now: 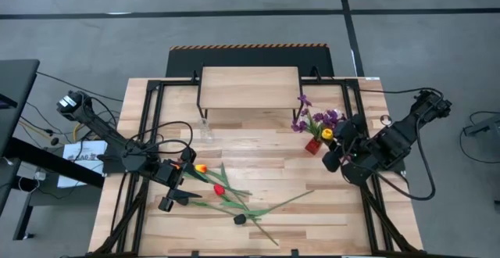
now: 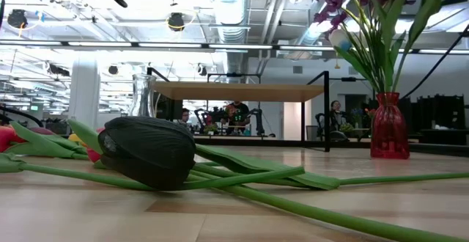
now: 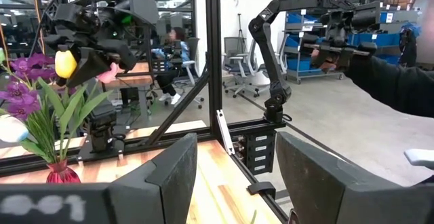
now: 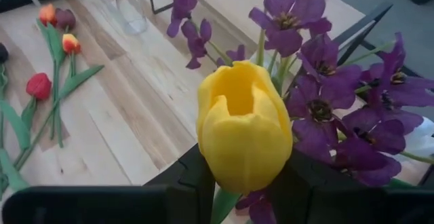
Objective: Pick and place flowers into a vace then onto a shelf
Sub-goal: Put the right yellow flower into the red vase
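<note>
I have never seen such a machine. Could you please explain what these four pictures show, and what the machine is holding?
Two robot arms work at a wooden table. One picture looks down from above, one looks level across the tabletop, and two come from cameras on the arms' wrists. The right gripper holds a yellow tulip by its stem, beside the red vase of purple sprigs. The left gripper is open near loose flowers lying on the table. A clear glass vase stands before the small shelf.
</note>
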Available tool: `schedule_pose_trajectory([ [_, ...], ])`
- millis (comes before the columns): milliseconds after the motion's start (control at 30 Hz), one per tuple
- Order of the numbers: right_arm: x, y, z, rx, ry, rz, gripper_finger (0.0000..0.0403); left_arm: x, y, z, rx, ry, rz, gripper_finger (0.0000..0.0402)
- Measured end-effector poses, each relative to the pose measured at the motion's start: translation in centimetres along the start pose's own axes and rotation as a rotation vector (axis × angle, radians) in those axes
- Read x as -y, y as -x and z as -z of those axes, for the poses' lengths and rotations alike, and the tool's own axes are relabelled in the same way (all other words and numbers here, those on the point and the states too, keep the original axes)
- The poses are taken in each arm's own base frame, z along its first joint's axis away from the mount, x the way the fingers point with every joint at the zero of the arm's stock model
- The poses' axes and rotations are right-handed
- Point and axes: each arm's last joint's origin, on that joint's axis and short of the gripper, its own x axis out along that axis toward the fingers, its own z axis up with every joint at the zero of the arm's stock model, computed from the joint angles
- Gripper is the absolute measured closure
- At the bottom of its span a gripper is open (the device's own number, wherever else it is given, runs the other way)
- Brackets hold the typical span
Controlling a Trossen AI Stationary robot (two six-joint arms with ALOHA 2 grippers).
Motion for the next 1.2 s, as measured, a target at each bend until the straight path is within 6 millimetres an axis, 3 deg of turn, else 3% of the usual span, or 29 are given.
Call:
schedule_pose_trajectory([
  [133, 0.0, 0.0, 0.1, -0.027, -0.009, -0.010, 0.0272, 0.0, 0.0, 0.0, 0.000, 0.000, 0.000, 0.0209],
  [367, -0.1, 0.1, 0.2, -0.041, -0.002, -0.020, 0.0164, 0.0, 0.0, 0.0, 0.000, 0.000, 0.000, 0.0209],
  [467, -0.2, 0.3, 0.2, -0.037, 0.034, -0.038, 0.0140, 0.0, 0.0, 0.0, 0.000, 0.003, 0.000, 0.0209],
  [800, 0.1, 2.8, -1.7, 0.047, 0.053, -0.111, 0.0133, 0.0, 0.0, 0.0, 0.000, 0.005, 0.000, 0.0209],
  [1033, 0.2, 2.4, -1.3, 0.034, 0.078, -0.088, 0.0138, 0.0, 0.0, 0.0, -0.004, 0.007, 0.000, 0.0209],
  [1200, -0.3, 1.8, -0.7, 0.023, 0.092, -0.064, 0.0162, 0.0, 0.0, 0.1, -0.007, 0.008, 0.000, 0.0209],
])
